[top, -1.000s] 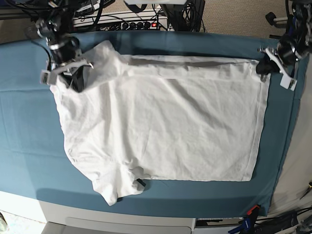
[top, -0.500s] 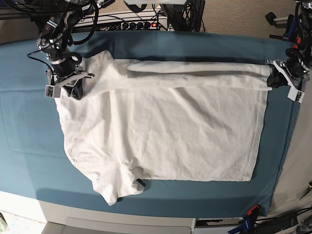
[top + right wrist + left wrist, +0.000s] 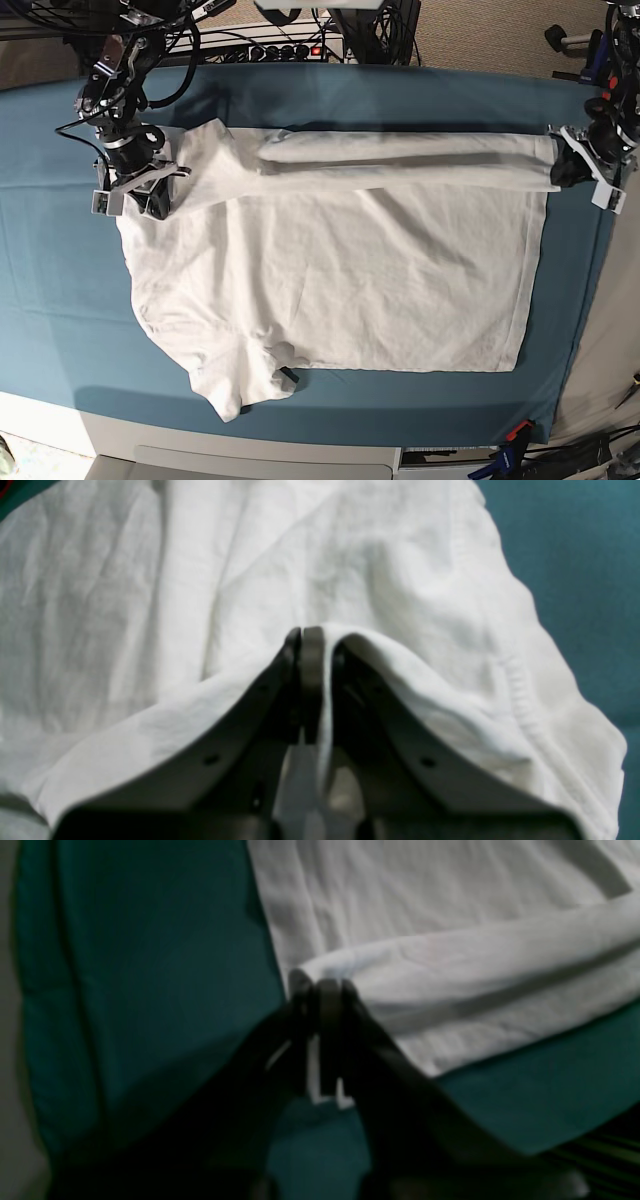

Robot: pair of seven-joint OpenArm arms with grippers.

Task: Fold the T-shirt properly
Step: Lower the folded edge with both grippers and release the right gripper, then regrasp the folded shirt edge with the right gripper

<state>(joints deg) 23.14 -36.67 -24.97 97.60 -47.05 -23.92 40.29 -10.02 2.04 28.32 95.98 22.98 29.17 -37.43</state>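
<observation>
We start at the left gripper (image 3: 568, 168), at about 3 o'clock in the base view: its jaws are pinched together on the hem corner of the T-shirt (image 3: 340, 270), and the wrist view shows the gripper (image 3: 320, 990) biting a rolled lip of white cloth. The right gripper (image 3: 140, 195), at about 10 o'clock, is likewise clamped; its wrist view (image 3: 312, 645) shows fabric (image 3: 350, 580) pinched between both closed jaws near the shoulder.

Between the two grips the far edge runs as one taut, rolled band along the 9-to-3 line; that is the long axis the fold turns on. From either gripper the rest of the shirt lies toward 6 o'clock, flat on the teal-covered table (image 3: 60, 300), and the right gripper is about to let go of the held edge. Each arm is nearest its own end.

We count one T-shirt, two grippers, one table, and one free sleeve (image 3: 240, 385) at about 7 o'clock.
</observation>
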